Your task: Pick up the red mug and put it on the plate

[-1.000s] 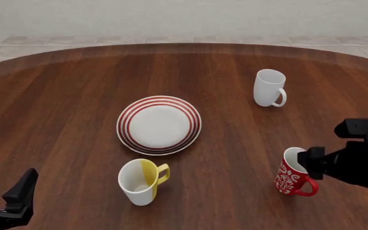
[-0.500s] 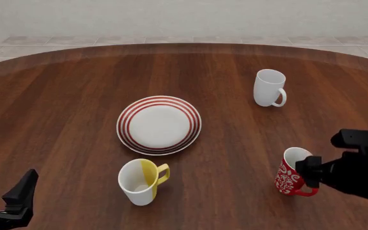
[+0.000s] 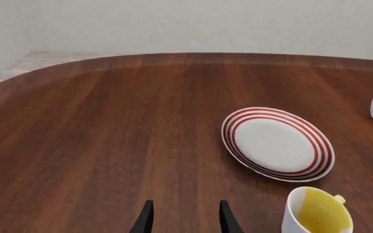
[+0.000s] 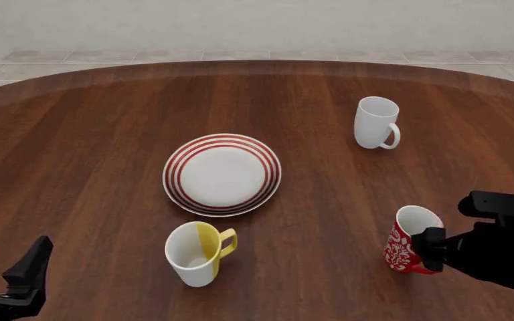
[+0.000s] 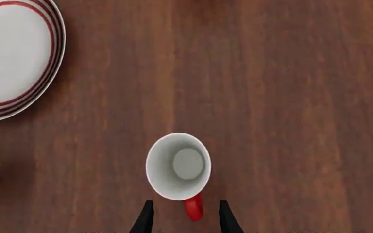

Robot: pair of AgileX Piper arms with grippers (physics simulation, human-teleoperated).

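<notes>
The red mug [image 4: 409, 239] stands upright near the table's [image 4: 96, 134] near right edge, its handle between the right gripper's [image 5: 183, 219] spread fingers; the plate [image 4: 222, 174] lies mid-table; left gripper [image 3: 182, 219] hangs open

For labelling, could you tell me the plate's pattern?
White with concentric red rim rings; the plate shows best in the front view.

On the table [image 4: 96, 134] we see the plate [image 4: 222, 174] at centre, one mug [image 4: 199, 253] just before it, another mug [image 4: 376, 122] behind to its right, and the red mug [image 4: 408, 239] at near right, well apart
</notes>
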